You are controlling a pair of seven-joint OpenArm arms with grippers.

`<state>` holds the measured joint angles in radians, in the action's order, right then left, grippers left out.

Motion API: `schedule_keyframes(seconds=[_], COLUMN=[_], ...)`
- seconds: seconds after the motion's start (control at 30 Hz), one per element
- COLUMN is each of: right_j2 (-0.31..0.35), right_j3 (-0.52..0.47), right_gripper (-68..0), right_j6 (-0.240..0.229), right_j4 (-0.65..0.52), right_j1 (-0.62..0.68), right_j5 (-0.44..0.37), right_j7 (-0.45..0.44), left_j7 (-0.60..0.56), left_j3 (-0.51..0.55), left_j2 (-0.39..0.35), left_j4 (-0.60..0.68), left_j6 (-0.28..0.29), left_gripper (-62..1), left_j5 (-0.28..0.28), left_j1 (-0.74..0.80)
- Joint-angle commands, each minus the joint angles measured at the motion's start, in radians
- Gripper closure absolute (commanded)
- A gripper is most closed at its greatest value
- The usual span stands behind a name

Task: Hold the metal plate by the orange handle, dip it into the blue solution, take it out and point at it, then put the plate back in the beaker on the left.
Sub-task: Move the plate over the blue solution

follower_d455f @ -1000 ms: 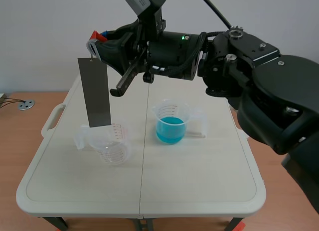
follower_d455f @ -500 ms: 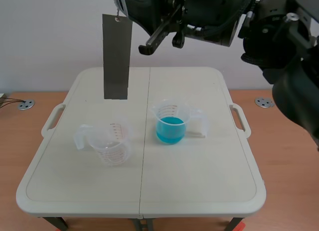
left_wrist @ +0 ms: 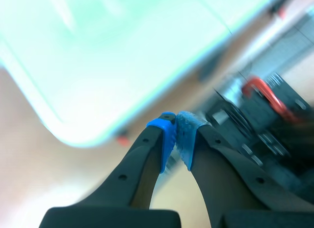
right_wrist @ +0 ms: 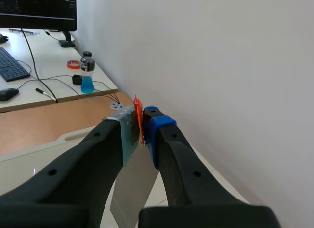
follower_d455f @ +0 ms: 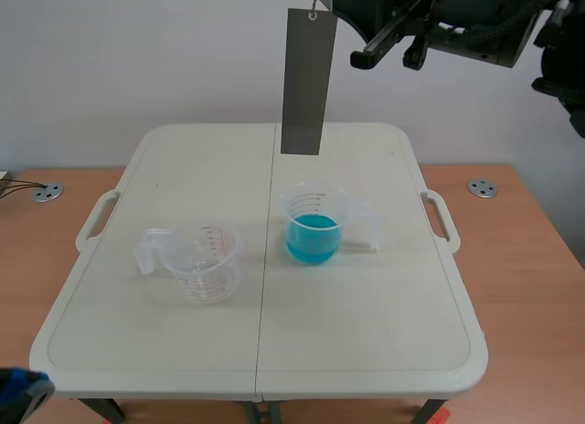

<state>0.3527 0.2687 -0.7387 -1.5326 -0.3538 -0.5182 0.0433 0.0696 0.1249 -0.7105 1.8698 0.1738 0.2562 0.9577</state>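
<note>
Above the blue-solution beaker [follower_d455f: 313, 225], metal plate [follower_d455f: 305, 81] in right gripper [right_wrist: 142, 127]; scale markings [follower_d455f: 312, 202] illegible

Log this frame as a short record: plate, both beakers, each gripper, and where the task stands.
metal plate: hanging upright in the air, roughly over the blue-solution beaker, touching neither beaker
orange handle: pinched between the right gripper's pads
right gripper: shut on the handle, raised high
left gripper: shut on nothing, off the table's edge
blue-solution beaker: upright, right of the table's centre seam
empty beaker: upright, left of the seam
table: carries both beakers
stage: plate not yet dipped in the solution
</note>
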Motion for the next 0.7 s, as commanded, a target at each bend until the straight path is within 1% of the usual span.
schedule_keyframes(seconds=[0.0, 0.03, 0.17, 0.27, 0.37, 0.5, 0.67], right_j2=[0.014, 0.018, 0.027, 0.027, 0.027, 0.027, 0.027], right_j3=[-0.016, -0.022, -0.036, -0.044, -0.048, -0.048, -0.048], right_gripper=[-1.3, -1.3, -1.3, -1.3, -1.3, -1.3, -1.3], right_j6=[-0.007, -0.007, -0.007, -0.007, -0.007, -0.007, -0.007], right_j4=[-0.010, -0.010, -0.009, -0.009, -0.009, -0.009, -0.009], right_j1=[-0.017, -0.014, -0.006, 0.001, 0.011, 0.023, 0.025], right_j5=[-0.019, -0.018, -0.021, -0.021, -0.021, -0.021, -0.021], right_j7=[-0.015, -0.014, -0.005, 0.011, 0.012, 0.015, 0.015], left_j7=[0.004, 0.014, 0.064, 0.065, 0.065, 0.067, 0.067], left_j3=[-0.006, -0.014, -0.061, -0.118, -0.197, -0.307, -0.431], left_j2=[-0.016, -0.025, -0.040, -0.038, -0.033, 0.015, 0.102], left_j4=[0.012, 0.011, 0.008, 0.000, -0.022, -0.081, -0.192], left_j6=[0.006, 0.014, 0.068, 0.105, 0.111, 0.111, 0.110], left_gripper=[-1.2, -1.2, -1.2, -1.2, -1.2, -1.2, -1.2], left_j5=[0.027, 0.044, 0.069, 0.074, 0.074, 0.072, 0.061], left_j1=[-0.059, -0.101, -0.266, -0.374, -0.480, -0.625, -0.798])
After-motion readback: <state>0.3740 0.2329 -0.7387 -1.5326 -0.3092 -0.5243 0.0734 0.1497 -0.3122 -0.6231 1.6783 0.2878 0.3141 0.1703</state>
